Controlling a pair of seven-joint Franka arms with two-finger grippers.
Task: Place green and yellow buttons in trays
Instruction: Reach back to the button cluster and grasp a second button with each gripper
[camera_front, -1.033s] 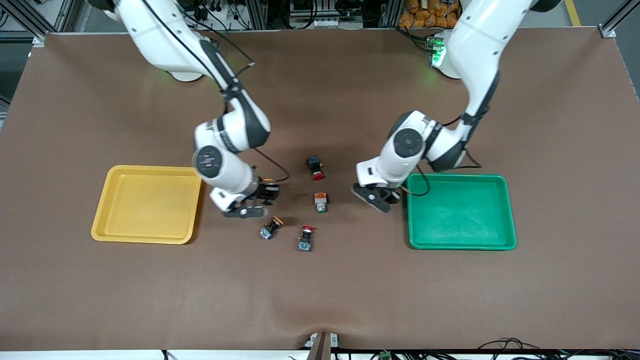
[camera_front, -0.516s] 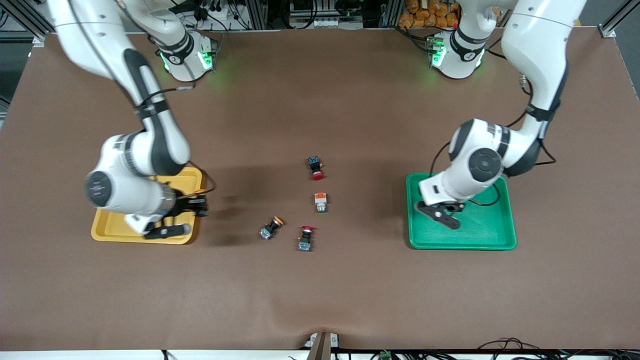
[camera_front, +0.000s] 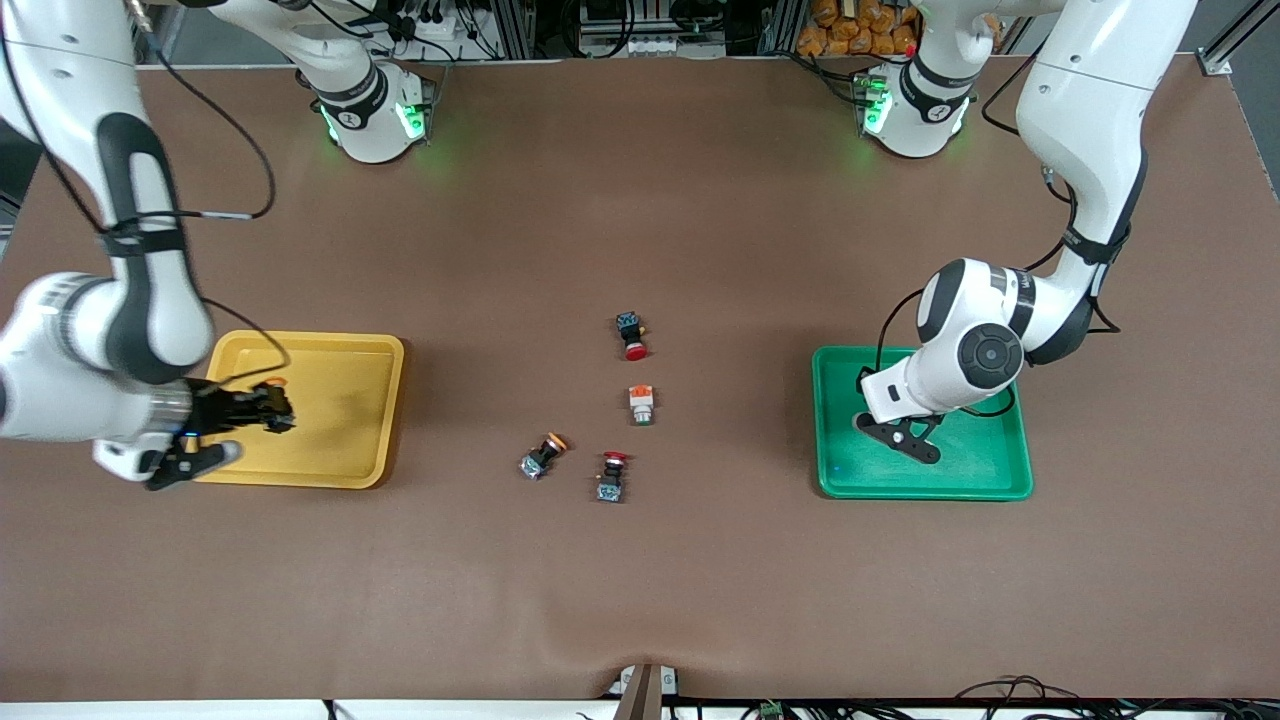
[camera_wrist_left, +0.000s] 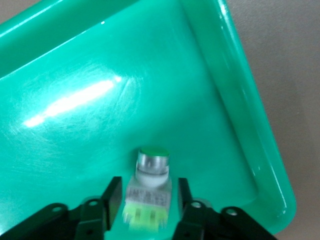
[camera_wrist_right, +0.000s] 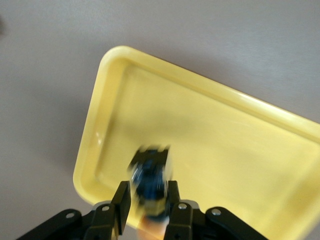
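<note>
Left wrist view shows the left gripper (camera_wrist_left: 147, 197) over the green tray (camera_wrist_left: 235, 100), fingers flanking a small, rigid, light green-capped switch (camera_wrist_left: 149, 187); right gripper (camera_wrist_right: 148, 205) clamps a black-bodied switch (camera_wrist_right: 150, 182) by its body over the yellow tray (camera_wrist_right: 220, 100).

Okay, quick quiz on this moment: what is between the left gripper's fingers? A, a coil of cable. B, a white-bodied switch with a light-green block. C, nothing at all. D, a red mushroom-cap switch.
B: in the left wrist view the white-bodied switch with a light-green block sits between the fingers of the left gripper, over the green tray.
</note>
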